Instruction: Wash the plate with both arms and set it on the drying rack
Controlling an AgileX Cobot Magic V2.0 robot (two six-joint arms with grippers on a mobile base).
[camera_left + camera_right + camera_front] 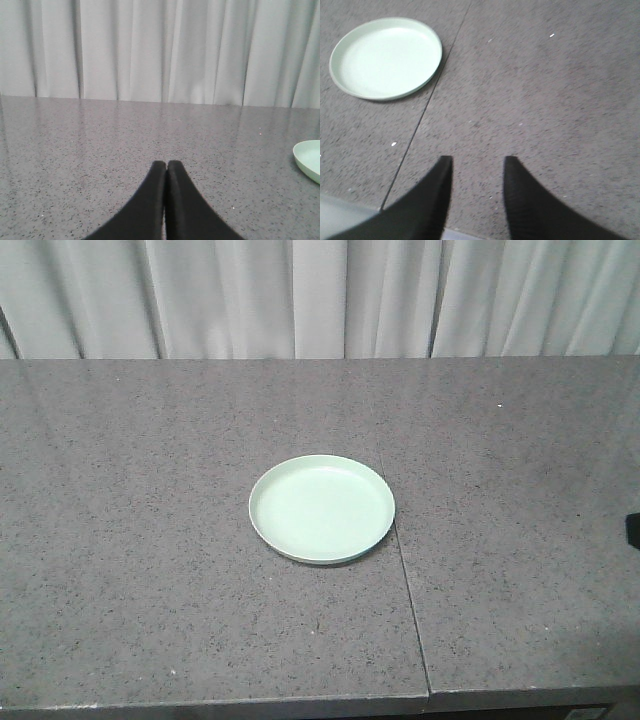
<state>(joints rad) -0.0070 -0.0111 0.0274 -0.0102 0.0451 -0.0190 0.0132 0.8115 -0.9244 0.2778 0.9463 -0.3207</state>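
The pale mint-green plate [322,508] lies flat and empty in the middle of the grey speckled counter [150,540]. The left wrist view catches only its edge, the plate [309,159] at the far right. My left gripper [166,163] is shut with nothing between its black fingers, low over the counter, left of the plate. My right gripper [477,159] is open and empty above bare counter, with the plate [386,57] up and to its left. A black bit of the right arm [633,530] shows at the front view's right edge. The drying rack is out of view.
A thin seam [405,570] runs through the counter just right of the plate. White curtains [320,295] hang behind the counter's far edge. The counter's front edge [300,705] lies near the bottom of the front view.
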